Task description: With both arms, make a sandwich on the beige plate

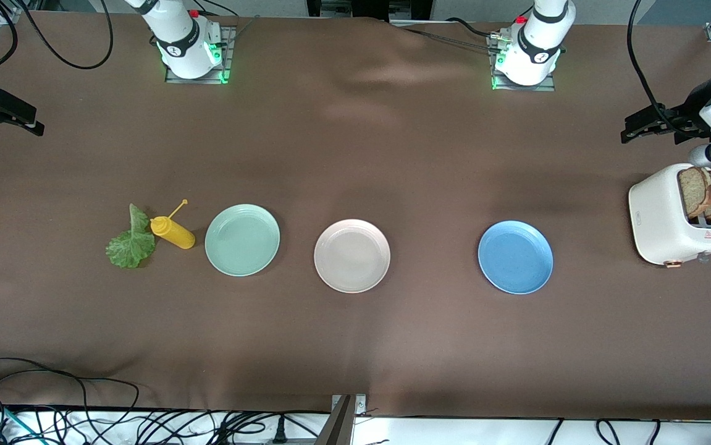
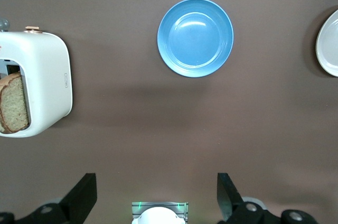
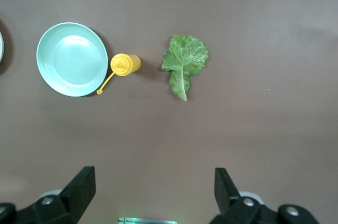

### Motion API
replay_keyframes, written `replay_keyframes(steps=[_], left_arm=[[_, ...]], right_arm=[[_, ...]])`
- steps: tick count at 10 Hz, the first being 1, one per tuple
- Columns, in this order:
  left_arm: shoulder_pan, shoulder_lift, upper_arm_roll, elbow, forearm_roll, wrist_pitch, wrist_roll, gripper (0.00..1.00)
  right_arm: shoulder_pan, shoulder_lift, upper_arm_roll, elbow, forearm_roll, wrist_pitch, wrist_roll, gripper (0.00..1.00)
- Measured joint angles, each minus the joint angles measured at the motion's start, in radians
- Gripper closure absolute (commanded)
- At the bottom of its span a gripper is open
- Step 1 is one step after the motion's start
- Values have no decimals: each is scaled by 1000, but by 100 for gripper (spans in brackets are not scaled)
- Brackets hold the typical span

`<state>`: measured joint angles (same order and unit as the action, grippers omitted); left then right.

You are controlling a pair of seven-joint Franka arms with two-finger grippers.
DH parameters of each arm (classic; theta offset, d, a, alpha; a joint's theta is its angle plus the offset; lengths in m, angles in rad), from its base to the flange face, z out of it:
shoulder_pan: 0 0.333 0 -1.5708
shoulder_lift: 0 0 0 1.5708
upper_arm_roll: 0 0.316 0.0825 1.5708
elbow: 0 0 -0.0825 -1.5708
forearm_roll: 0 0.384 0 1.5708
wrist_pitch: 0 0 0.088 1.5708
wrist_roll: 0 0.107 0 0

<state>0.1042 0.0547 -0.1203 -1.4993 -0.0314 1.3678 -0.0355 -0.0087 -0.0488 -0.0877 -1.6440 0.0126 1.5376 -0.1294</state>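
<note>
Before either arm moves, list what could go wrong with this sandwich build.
1. The bread slices stand upright in the toaster; pulling one out could tip or drag the toaster.
2. The lettuce leaf lies flat, close to the yellow bottle; a grasp may knock the bottle.
3. The beige plate sits between the mint plate and the blue plate; a slice might land on the wrong one.

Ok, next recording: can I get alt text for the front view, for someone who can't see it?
Three empty plates sit in a row on a brown table: mint-green plate, beige plate in the middle, blue plate. A lettuce leaf and yellow bottle lie at the right arm's end; two bread slices stand in a white toaster at the left arm's end.
</note>
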Motion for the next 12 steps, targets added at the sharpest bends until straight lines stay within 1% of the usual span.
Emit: replay_keyframes(steps=[12], left_arm=[[1,0,1,-15,0,9,0,0]], right_arm=[[0,0,0,0,0,0,0,0]])
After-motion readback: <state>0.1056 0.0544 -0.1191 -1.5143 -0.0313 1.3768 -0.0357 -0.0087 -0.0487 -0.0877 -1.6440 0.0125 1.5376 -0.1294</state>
